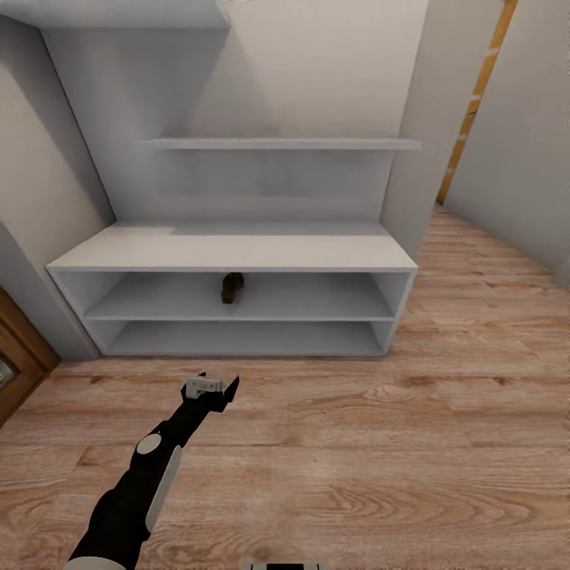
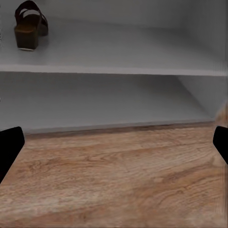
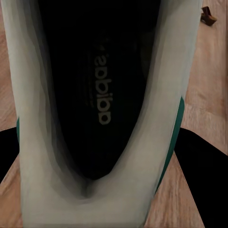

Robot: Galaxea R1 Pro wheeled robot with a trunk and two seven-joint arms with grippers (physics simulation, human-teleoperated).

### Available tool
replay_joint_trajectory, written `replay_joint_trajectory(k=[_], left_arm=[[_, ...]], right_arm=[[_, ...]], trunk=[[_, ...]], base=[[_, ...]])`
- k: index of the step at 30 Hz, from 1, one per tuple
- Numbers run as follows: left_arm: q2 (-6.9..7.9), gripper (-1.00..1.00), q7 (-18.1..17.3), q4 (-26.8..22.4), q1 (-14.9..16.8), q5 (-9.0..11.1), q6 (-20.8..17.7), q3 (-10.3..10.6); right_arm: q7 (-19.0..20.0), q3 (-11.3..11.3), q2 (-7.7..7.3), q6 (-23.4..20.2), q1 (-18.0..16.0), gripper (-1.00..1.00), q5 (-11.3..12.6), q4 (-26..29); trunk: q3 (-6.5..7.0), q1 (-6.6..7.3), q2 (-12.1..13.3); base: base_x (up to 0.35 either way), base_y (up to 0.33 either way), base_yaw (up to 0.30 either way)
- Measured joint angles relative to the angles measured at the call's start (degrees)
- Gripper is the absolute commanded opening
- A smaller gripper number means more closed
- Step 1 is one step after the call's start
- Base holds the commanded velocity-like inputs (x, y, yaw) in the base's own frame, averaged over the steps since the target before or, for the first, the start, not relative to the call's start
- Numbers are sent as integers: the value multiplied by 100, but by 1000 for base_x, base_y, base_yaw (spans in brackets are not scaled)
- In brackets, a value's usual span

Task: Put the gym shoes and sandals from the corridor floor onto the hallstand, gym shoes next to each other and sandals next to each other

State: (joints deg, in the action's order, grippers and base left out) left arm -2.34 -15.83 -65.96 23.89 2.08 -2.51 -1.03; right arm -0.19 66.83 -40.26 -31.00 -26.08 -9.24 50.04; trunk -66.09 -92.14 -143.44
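The hallstand [image 1: 237, 249] stands ahead against the wall. One dark brown sandal [image 1: 231, 287] sits on its upper low shelf, also seen in the left wrist view as the sandal [image 2: 29, 26]. My left gripper [image 1: 212, 385] hovers over the corridor floor [image 1: 380, 443] in front of the rack, open with nothing between its fingers [image 2: 10, 147]. In the right wrist view a white gym shoe [image 3: 102, 114] with green sides, opening toward the camera, sits between the dark fingers of my right gripper [image 3: 99, 161], which looks shut on it. Another sandal [image 3: 207, 15] lies on the floor beyond it.
A wooden door [image 1: 20, 360] is at the left beside the rack. A wall corner [image 1: 419, 158] rises right of the rack, with the corridor running on past it. Upper shelves [image 1: 277, 144] are bare.
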Motion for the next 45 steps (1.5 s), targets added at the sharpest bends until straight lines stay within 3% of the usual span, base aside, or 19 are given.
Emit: replay_joint_trajectory(k=[3, 6, 10, 12, 13, 15, 18, 22, 27, 30, 31, 32, 33, 34, 36, 38, 40, 41, 45], left_arm=[[14, 100, -188, 0, 0, 6, -36, -1], [105, 100, -999, 0, 0, 13, -43, -6], [483, 100, -2942, 2, 0, 101, -39, -170], [657, 100, -4084, 2, 0, 289, -37, -577], [685, 100, -4377, 4, -1, 347, -36, -727], [755, 100, -5661, 15, 0, 533, -33, -1545], [785, 100, -6667, 20, -1, 582, -41, -2530], [787, 100, -6754, 21, -1, 576, -42, -2640], [799, 100, -6726, 5, 0, 518, -45, -2673], [799, 100, -6727, 6, 0, 314, -48, -2675], [795, 100, -6729, -2, -3, 166, -51, -2668], [791, 100, -6732, 1, 1, 60, -49, -2657], [789, 100, -6734, 0, 1, -30, -49, -2652], [789, 100, -6734, -2, 0, -66, -51, -2651], [788, 100, -6738, -2, 0, -148, -55, -2650], [788, 100, -6741, -3, -1, -172, -57, -2653], [787, 100, -6749, -4, 0, -191, -57, -2657], [787, 100, -6750, -4, 0, -195, -58, -2661], [788, 100, -6752, -10, -1, -199, -58, -2667]], right_arm=[[0, 0, 0, 0, 0, -100, -2, -1], [0, 0, 0, 0, 2, -100, -2, -1], [0, -1, 0, 0, 1, -100, -1, -5], [0, -1, 0, 0, -2, -100, -1, -7], [0, 0, 0, 0, -1, -100, -2, -8], [0, -2, 3, 0, 1, -100, -1, -9], [9, -28, 13, 0, -2, -100, 14, -20], [19, -36, 175, 1, 0, -100, 28, -28], [21, -164, 879, 1, 0, -100, 42, -29], [15, -914, 1521, 4, -1, -100, 97, -31], [6, -1484, 1719, -2, -5, -100, -109, -24], [-10, -2332, 2103, 5, -4, -100, 114, -30], [-14, -2797, 2380, 4, -3, -100, 124, -29], [-13, -3036, 2358, 3, -4, -100, 54, -30], [-10, -4005, 2691, -6, -4, -100, 158, -33], [6, -4557, 2858, -26, -6, -100, 69, -34], [-15, -5143, 3432, -186, -5, -100, 186, -40], [-15, -5259, 3620, -340, -4, -100, 190, -48], [16, -5412, 3943, -1108, -55, -100, 92, -60]], trunk=[[0, 1, 0], [0, 2, 0], [0, 2, 0], [0, 2, 0], [0, 2, 0], [0, 2, 0], [0, 2, 0], [0, 1, 0], [0, 2, 0], [0, 1, 0], [0, 2, 0], [0, 1, 0], [0, 2, 0], [0, 2, 0], [0, 2, 0], [0, 2, 0], [0, 1, 0], [0, 2, 0], [0, 2, 0]], base=[[-49, -1, 0], [-14, 0, 0], [-4, 0, 0], [-1, 0, 0], [0, 0, 0], [0, 0, 0], [0, 0, 0], [0, 0, 0], [0, 0, 0], [0, 0, 0], [0, 0, 0], [0, 0, 0], [0, 0, 0], [0, 0, 0], [0, 0, 0], [0, 0, 0], [0, 0, 0], [0, 0, 0], [0, 0, 0]])
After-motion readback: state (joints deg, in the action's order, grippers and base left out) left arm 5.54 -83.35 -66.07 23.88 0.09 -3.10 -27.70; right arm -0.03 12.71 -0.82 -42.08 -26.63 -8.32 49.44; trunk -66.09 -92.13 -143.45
